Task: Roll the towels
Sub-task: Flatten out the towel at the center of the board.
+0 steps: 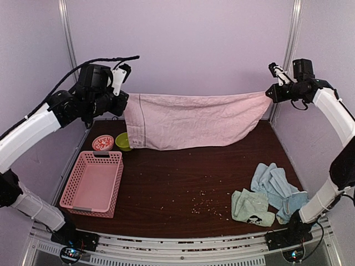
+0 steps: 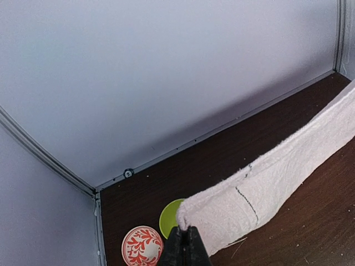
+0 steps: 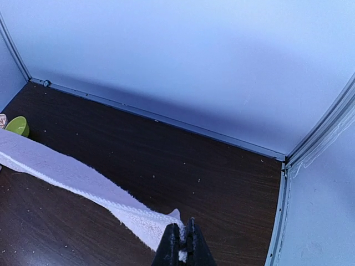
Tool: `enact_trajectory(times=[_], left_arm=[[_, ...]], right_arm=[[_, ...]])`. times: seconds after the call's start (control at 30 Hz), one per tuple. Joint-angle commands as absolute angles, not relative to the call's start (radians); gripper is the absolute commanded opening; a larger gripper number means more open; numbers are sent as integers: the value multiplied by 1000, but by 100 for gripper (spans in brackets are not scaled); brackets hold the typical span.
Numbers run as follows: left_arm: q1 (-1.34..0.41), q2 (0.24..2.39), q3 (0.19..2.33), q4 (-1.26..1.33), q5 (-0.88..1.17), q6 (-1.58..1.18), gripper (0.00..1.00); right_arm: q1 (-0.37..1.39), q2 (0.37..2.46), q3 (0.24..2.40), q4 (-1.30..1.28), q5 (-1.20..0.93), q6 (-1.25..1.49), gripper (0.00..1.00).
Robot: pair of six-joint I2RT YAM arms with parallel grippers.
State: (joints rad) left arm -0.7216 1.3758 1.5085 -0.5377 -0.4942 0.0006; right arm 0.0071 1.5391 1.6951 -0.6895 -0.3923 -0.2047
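The left pincer [image 1: 125, 101] is clamping shut on the upper left corner of the pink towel [image 1: 194, 119]. The right pincer [image 1: 269, 94] is clamping shut on its upper right corner. Both wrist views are showing fingers pressed together with cloth pinched between them.

The pink towel is hanging spread between the two pincers above the far edge of the table [image 1: 177, 183], with its top hem sagging slightly at mid-span. Cannot tell whether the lower hem is touching the table.

The light blue towels [image 1: 272, 182] are lying crumpled near the near right corner. The mint green towel [image 1: 250, 206], bearing a small dark mark, is lying against their near left side.

The pink latticed basket [image 1: 117, 185] is sitting along the left edge. The red-and-white bowl [image 1: 102, 143] and the green bowl [image 1: 123, 141] are sitting side by side just behind it, toward the far left corner.

Pale crumbs [image 1: 202, 202] are lying scattered over the middle of the table.
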Motion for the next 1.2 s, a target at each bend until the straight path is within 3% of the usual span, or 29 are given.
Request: enact_trajectory(times=[0.0, 0.2, 0.33, 0.5, 0.67, 0.9, 1.17], left_arm=[[-728, 1255, 1422, -481, -407, -30, 0], [-785, 1170, 1366, -506, -442, -49, 0], [-786, 1194, 1353, -499, -476, -79, 0], [-734, 1377, 1379, -490, -473, -85, 0], [-584, 1639, 1390, -375, -265, -98, 0], [-513, 2060, 1723, -362, -196, -37, 0], [-428, 2211, 1868, -338, -82, -51, 0]], right_arm=[[2, 1370, 1572, -637, -456, -189, 0], [2, 1183, 1410, -597, -543, -200, 0], [2, 1196, 1394, -563, -510, -190, 0], [2, 1359, 1411, -538, -500, -225, 0], [2, 1620, 1463, -468, -391, -257, 0], [-1, 2065, 1844, -507, -320, -252, 0], [-8, 2305, 2117, -542, -276, -230, 0]])
